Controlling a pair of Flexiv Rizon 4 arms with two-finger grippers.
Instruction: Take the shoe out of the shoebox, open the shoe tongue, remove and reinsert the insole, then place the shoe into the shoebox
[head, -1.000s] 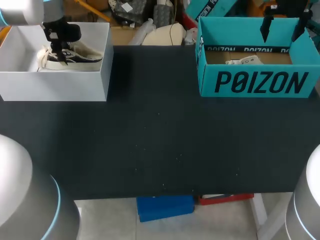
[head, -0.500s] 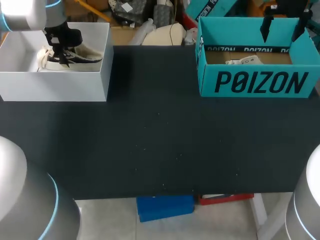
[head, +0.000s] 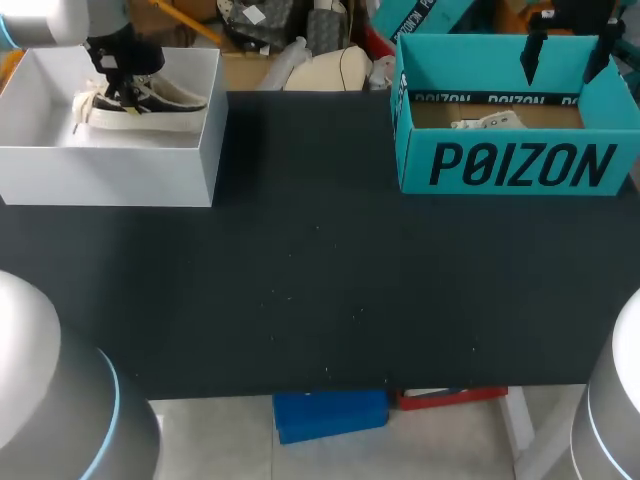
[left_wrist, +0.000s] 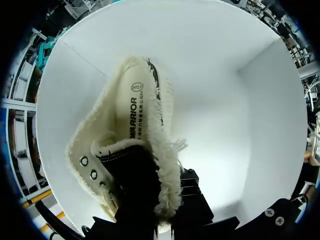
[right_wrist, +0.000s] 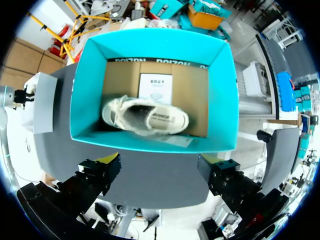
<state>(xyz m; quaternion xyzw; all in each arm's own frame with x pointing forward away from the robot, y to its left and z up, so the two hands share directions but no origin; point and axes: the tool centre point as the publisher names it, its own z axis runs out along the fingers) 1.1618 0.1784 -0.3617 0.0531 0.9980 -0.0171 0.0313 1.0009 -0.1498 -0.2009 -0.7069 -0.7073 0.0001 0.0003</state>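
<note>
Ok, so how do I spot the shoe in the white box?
Look at the black table, then its far left corner, where an open white shoebox sits. Inside, held by the left gripper, is a cream shoe with dark trim and fuzzy edges. The other cream shoe lies in the teal box, with no gripper on it.

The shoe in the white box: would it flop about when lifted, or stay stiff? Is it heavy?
The shoe probably holds its shape along the thick pale sole, while the frayed cloth upper looks soft and may sag. It seems a light canvas sneaker, likely easy for the left gripper. The fuzzy edges should resist slipping.
</note>
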